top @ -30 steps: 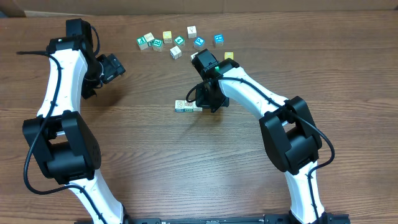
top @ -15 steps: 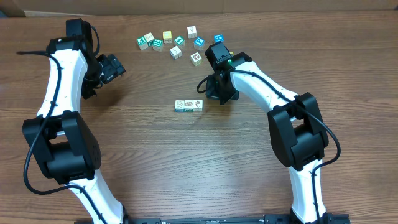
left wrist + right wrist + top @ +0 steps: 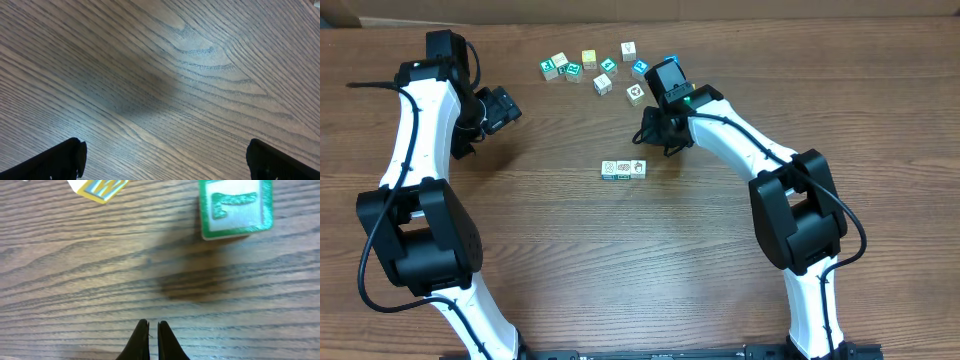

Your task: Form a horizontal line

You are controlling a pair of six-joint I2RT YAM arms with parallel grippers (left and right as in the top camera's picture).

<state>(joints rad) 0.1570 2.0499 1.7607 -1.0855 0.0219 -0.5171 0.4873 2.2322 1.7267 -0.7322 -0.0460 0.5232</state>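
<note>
The horizontal line [image 3: 623, 168] is a short row of three small white-faced picture cubes touching edge to edge at the table's middle. My right gripper [image 3: 647, 130] hangs just above and to the right of the row, apart from it. In the right wrist view this gripper [image 3: 153, 325] is shut with nothing between its thin black tips, over bare wood. Ahead of it lie a green-bordered white cube [image 3: 236, 207] and a yellow-edged cube [image 3: 100, 187]. My left gripper [image 3: 505, 108] stands open at the far left over bare wood, its fingertips [image 3: 62, 159] wide apart.
Several loose cubes [image 3: 603, 68] lie scattered along the back of the wooden table [image 3: 620, 260], one white cube [image 3: 636, 94] close to my right wrist. A cardboard edge [image 3: 350, 12] runs along the far side.
My right gripper has drawn back from the right end of the row, up toward the loose cubes. The row stays in place and the left arm has not moved.
</note>
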